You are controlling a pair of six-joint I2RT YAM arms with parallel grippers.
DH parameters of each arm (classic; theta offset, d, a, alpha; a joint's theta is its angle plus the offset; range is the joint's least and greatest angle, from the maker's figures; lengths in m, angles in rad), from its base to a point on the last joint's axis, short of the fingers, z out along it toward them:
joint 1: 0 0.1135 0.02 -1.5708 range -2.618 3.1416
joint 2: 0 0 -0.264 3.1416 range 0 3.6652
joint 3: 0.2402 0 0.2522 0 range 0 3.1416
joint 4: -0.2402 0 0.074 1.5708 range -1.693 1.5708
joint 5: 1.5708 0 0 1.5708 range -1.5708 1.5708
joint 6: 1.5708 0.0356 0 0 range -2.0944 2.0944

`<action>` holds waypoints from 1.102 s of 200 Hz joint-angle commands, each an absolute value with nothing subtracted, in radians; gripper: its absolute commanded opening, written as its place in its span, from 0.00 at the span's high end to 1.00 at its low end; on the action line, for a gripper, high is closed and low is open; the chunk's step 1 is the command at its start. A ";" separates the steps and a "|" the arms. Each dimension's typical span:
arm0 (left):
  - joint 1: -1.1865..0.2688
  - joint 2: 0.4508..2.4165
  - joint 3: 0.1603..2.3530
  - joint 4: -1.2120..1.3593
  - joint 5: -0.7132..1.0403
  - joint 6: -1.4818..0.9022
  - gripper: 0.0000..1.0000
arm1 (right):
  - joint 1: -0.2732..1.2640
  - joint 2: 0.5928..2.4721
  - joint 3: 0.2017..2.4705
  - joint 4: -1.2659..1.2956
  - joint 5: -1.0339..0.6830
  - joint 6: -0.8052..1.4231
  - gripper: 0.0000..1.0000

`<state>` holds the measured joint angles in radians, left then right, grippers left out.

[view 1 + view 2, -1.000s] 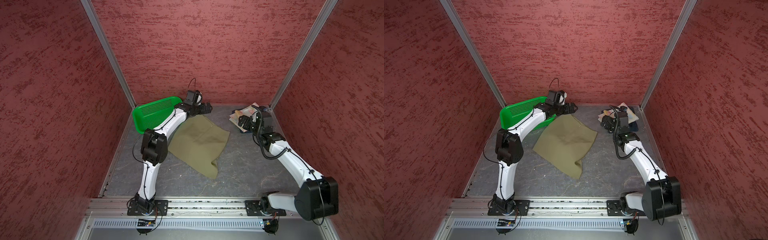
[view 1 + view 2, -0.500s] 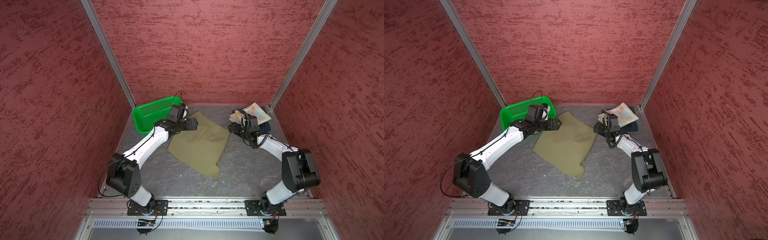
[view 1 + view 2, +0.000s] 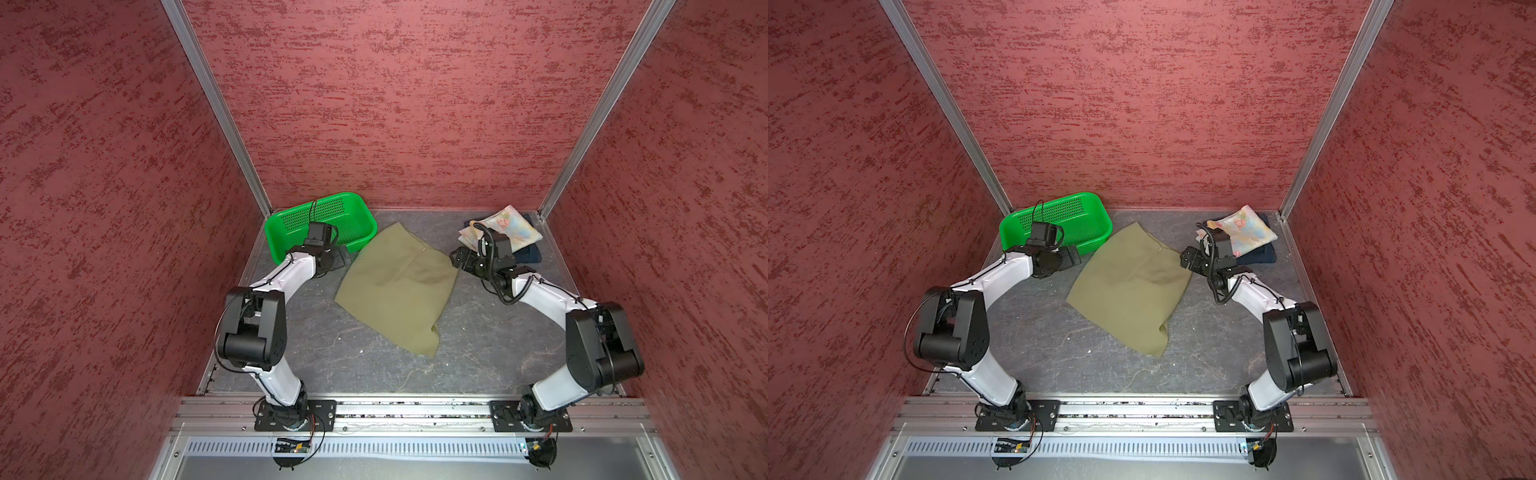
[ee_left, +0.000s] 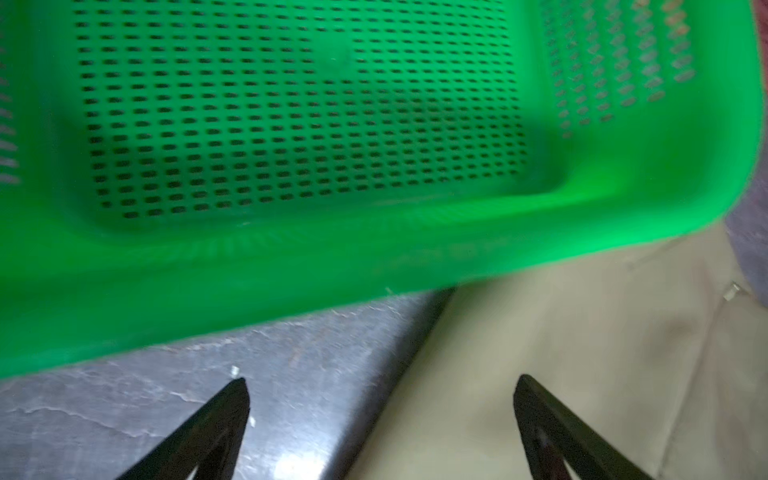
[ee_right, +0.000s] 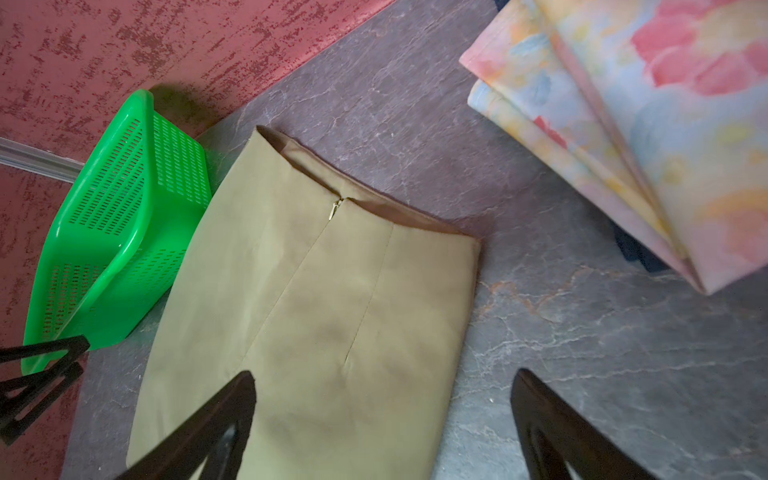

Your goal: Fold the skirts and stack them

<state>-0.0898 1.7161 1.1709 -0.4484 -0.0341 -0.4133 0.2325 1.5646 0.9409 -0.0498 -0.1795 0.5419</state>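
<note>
The olive skirt [image 3: 395,286] lay flat between the left gripper [image 4: 382,380] and right gripper [image 5: 384,376], both spread wide, empty. Only the right wrist view showed its zip pull [image 5: 334,210] plainly. Beside the right gripper, the floral skirt [image 3: 513,226] sat folded on the denim skirt [image 3: 530,254].

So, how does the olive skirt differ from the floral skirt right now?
The olive skirt is plain; the floral skirt is pastel-patterned. The olive skirt lies spread out, unfolded; the floral skirt is folded. The olive skirt rests directly on the table; the floral skirt sits on a dark blue skirt. Neither is gripped.
</note>
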 commanded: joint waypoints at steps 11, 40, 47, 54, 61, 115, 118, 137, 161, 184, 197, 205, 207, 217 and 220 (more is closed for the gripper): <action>-0.018 1.786 1.237 -0.409 -0.063 -0.445 0.00 | 0.238 1.530 0.930 -0.039 -0.164 0.523 0.03; 0.050 1.827 1.303 -0.404 -0.075 -0.478 0.00 | 0.239 1.541 0.934 -0.053 -0.152 0.523 0.03; 0.063 1.838 1.330 -0.421 -0.076 -0.484 0.00 | 0.239 1.551 0.933 -0.056 -0.149 0.523 0.03; 0.077 1.846 1.353 -0.434 -0.068 -0.490 0.00 | 0.239 1.563 0.935 -0.061 -0.145 0.523 0.03; 0.086 1.847 1.365 -0.437 -0.059 -0.492 0.00 | 0.239 1.574 0.937 -0.064 -0.146 0.525 0.03; 0.033 1.697 1.182 -0.419 0.031 -0.503 0.00 | 0.238 1.621 0.908 -0.037 -0.176 0.568 0.04; 0.025 1.680 1.155 -0.410 0.038 -0.504 0.00 | 0.238 1.624 0.907 -0.036 -0.180 0.568 0.04; -0.042 1.576 1.004 -0.400 0.049 -0.512 0.01 | 0.239 1.648 0.893 -0.030 -0.192 0.582 0.05; -0.125 1.467 0.867 -0.385 0.056 -0.540 0.01 | 0.239 1.697 0.882 0.002 -0.219 0.606 0.06; -0.191 1.436 0.819 -0.403 0.008 -0.540 0.00 | 0.239 1.757 0.899 0.049 -0.243 0.638 0.10; -0.193 1.441 0.795 -0.388 0.019 -0.540 0.00 | 0.239 1.800 0.919 0.068 -0.262 0.654 0.14; -0.195 1.454 0.790 -0.385 0.026 -0.537 0.00 | 0.240 1.825 0.932 0.079 -0.264 0.659 0.19; -0.197 1.457 0.791 -0.385 0.026 -0.537 0.00 | 0.241 1.831 0.936 0.080 -0.264 0.661 0.21; -0.206 1.476 0.789 -0.382 0.023 -0.534 0.00 | 0.242 1.853 0.944 0.103 -0.261 0.668 0.31; -0.207 1.483 0.788 -0.379 0.027 -0.534 0.00 | 0.242 1.858 0.945 0.110 -0.261 0.671 0.34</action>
